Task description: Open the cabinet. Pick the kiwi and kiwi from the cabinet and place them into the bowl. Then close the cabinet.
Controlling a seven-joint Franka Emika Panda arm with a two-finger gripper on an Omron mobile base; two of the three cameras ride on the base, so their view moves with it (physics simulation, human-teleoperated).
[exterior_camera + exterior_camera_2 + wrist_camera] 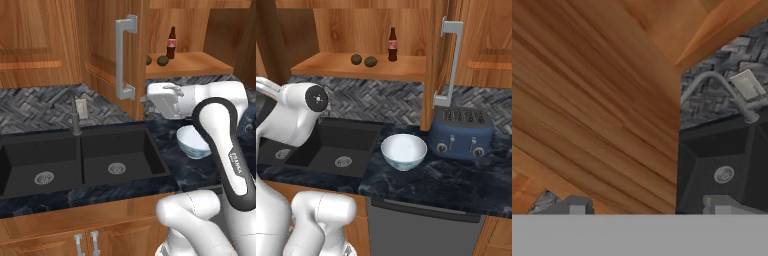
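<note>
The cabinet (371, 35) is reddish-brown wood and stands open. Its door (107, 55) swings out toward the robot and carries a long silver bar handle (125, 57). In the right base view the other door (437, 55) shows edge-on, also with a bar handle (450, 62).

On the shelf (346, 67) lie two kiwis, small, dark olive-brown and egg-shaped. One kiwi (356, 59) sits just beside the second kiwi (371, 61), both near the front edge. A dark cola bottle (392, 45) with a red label stands upright a little behind and to the side of them.

Below the shelf, on the dark marbled counter (456, 175), rests the bowl (404, 151), round, glossy, pale blue-white and holding nothing. A blue toaster (461, 132) stands just beside it; the black double sink (75, 160) with its faucet (76, 117) lies on the bowl's other side.

The gripper (647, 207) shows in the hand view as two grey finger tips, set well apart with nothing between them. One tip is in front of the door's wood grain, the other in front of the sink.
</note>
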